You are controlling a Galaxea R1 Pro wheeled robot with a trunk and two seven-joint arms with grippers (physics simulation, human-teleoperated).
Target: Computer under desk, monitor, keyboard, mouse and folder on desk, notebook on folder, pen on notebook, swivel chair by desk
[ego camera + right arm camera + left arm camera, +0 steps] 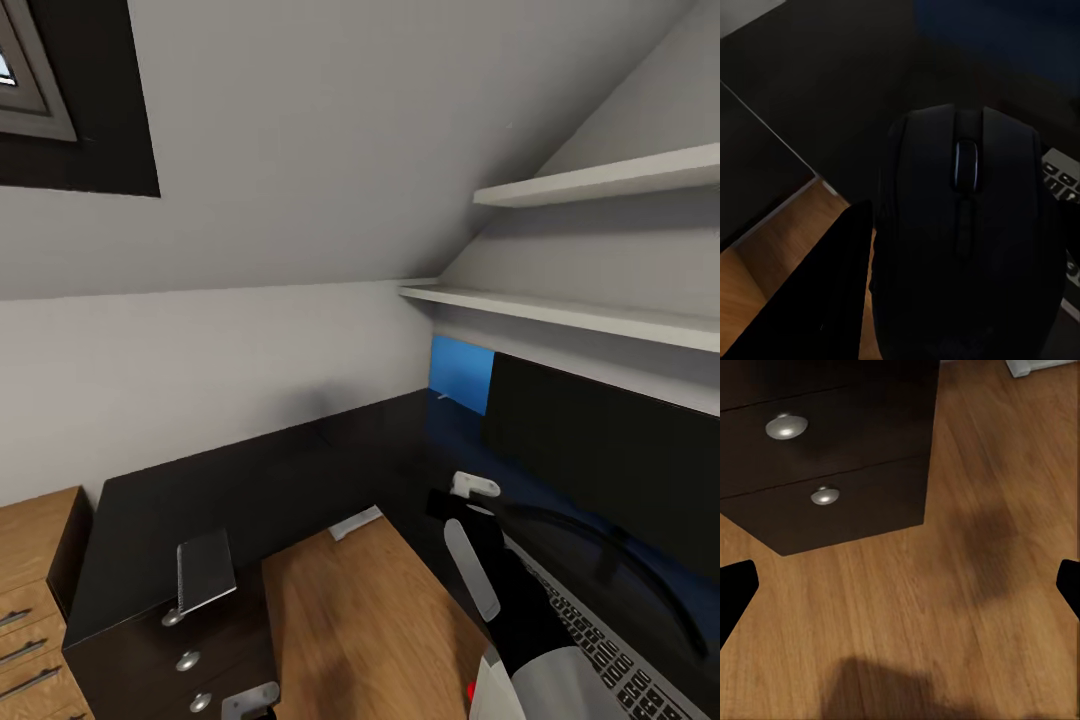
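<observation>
Above the desk [300,470], right fingers [817,292] clamped on the mouse [960,247]; left fingers [735,592] apart.

Soft, even indoor light fills the head view: pale walls and shelves [600,182] are bright, with gentle shadow beneath each shelf, while the black desk [290,480] is dim and shows no glare. The left wrist view is clear, with blurry dark shadows on the wood floor [967,607]. The right wrist view is very dark and murky; the mouse [964,247] barely separates from its surroundings.
</observation>
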